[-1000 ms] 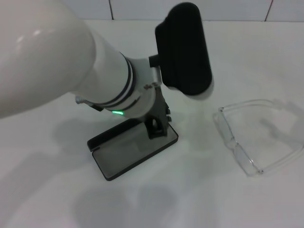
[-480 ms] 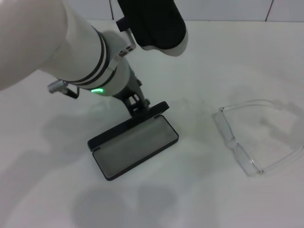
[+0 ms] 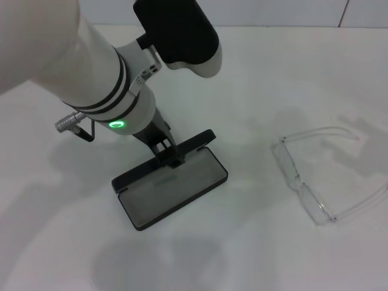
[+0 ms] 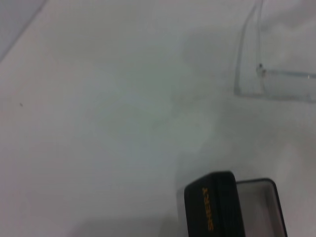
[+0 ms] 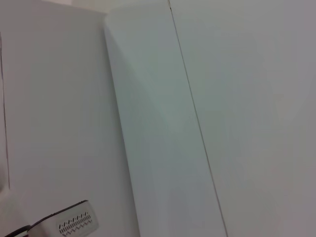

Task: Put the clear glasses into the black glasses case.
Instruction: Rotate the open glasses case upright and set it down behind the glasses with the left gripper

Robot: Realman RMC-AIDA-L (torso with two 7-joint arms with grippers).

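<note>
The left end effector [image 3: 168, 153] sits low over the white table [image 3: 254, 242], its tip at the raised lid of the black glasses case [image 3: 173, 185]. Whether it is grasping the lid or released cannot be told, since the arm hides the fingers. The case lies open just beneath it, grey lining up (orange lettering shows on the lid in the left wrist view). The clear glasses [image 3: 321, 176] rest unfolded on the table, well apart from the end effector, on its right. The right end effector is out of sight.
</note>
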